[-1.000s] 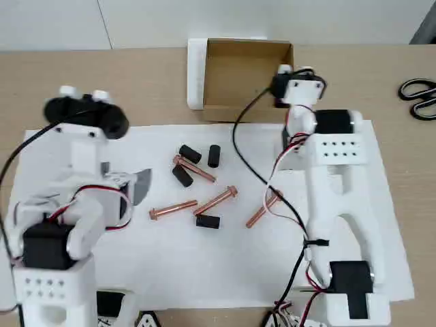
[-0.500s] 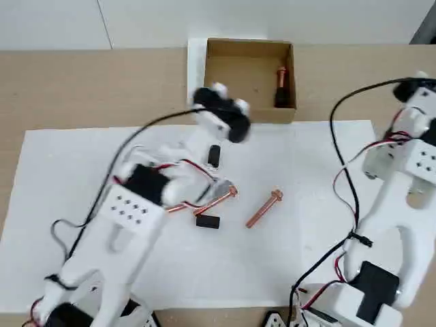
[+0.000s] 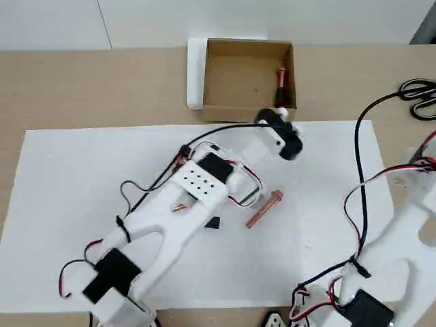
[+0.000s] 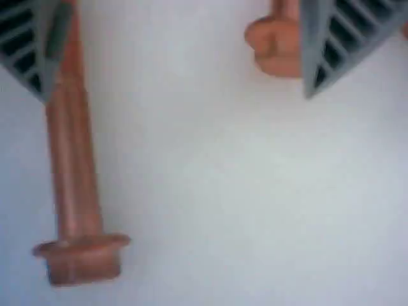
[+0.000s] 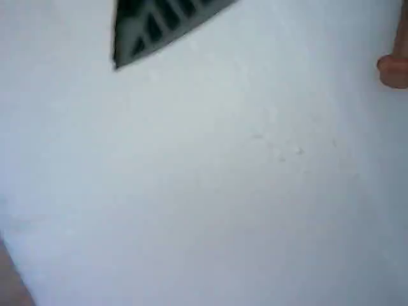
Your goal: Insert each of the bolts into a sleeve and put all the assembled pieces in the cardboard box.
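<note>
Since half a second ago the left arm [image 3: 197,180] has swung across the white sheet [image 3: 61,204] toward 3 o'clock. The right arm [image 3: 398,231] has drawn back to the 4 o'clock edge, uncovering the scissors [image 3: 419,95].

From above, we see the cardboard box [image 3: 238,75] at 12 o'clock with one assembled piece [image 3: 280,78] inside. A loose bolt [image 3: 264,209] lies toward 4 o'clock of centre, and a black sleeve [image 3: 212,223] peeks out beside the arm.

In the left wrist view, the left gripper [image 4: 177,89] is spread wide and empty. One jaw overlaps the shaft of a bolt [image 4: 73,185], and the head of a second bolt [image 4: 274,44] sits just inside the other jaw. We judge that closing here could trap both bolts or send one rolling, and that lowering could press a jaw onto the shaft.

In the right wrist view, the right gripper [image 5: 159,25] hangs over bare sheet near a bolt end [image 5: 394,64]. We cannot tell whether it is open or closed.
</note>
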Robot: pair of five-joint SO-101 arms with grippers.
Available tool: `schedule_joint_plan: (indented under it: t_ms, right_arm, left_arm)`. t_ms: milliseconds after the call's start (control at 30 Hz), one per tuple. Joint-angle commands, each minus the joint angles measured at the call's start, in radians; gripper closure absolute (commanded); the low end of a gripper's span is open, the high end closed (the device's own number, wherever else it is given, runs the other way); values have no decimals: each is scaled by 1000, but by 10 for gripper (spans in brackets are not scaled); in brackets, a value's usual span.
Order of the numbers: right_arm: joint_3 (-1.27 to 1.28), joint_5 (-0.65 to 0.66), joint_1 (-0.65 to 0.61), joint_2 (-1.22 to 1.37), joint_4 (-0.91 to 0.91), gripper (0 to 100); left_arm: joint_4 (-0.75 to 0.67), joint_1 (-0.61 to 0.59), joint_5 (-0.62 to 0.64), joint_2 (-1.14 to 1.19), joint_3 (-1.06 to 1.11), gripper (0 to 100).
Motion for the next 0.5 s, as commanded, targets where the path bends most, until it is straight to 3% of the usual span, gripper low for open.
schedule_joint_plan:
  t_ms: [0,467]
  right_arm:
    - [11,11,5,-45,2,790]
    - [11,11,5,-45,2,790]
  left_arm:
    - [-21,37,-6,37,-67,759]
    - [-133,66,-57,157,-68,760]
